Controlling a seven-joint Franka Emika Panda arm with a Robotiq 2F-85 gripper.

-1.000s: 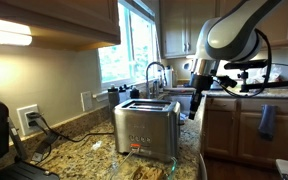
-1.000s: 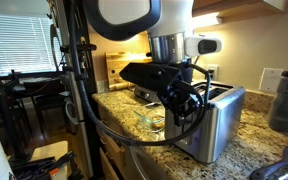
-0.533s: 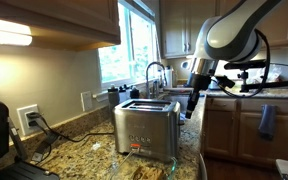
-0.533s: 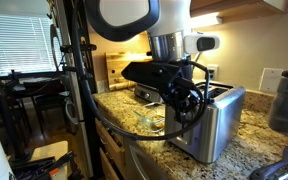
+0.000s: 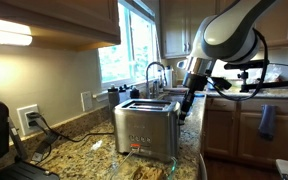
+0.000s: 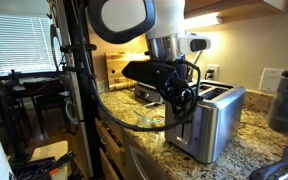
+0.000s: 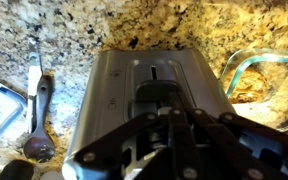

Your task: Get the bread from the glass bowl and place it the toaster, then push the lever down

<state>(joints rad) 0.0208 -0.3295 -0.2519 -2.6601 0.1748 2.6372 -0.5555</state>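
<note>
The gripper (image 7: 174, 118) is hanging over the narrow end of the toaster (image 7: 149, 85) in the wrist view, with its jaws looking drawn together and nothing showing between them. They are sitting right at the vertical lever slot (image 7: 154, 75) in that end face, though contact with the lever cannot be made out. In an exterior view the gripper (image 5: 188, 106) is pointing down just beside the far end of the toaster (image 5: 146, 130), whose broad brushed face with its small orange-red mark is facing the camera. The toaster is standing upright on the speckled granite desk (image 5: 74, 150), and the arm (image 5: 229, 35) is reaching in from above. In an exterior view the gripper (image 6: 181, 105) is partly covering the near end of the toaster (image 6: 216, 122). The glass bowl (image 7: 274, 62) is resting on the desk (image 7: 74, 35) just beside the toaster, and a brownish piece that looks like bread (image 7: 246, 90) is lying inside it. A spoon (image 7: 36, 115) is lying on the desk on the toaster's other side. The same glass bowl (image 6: 149, 122) is showing behind the arm's cables.
</note>
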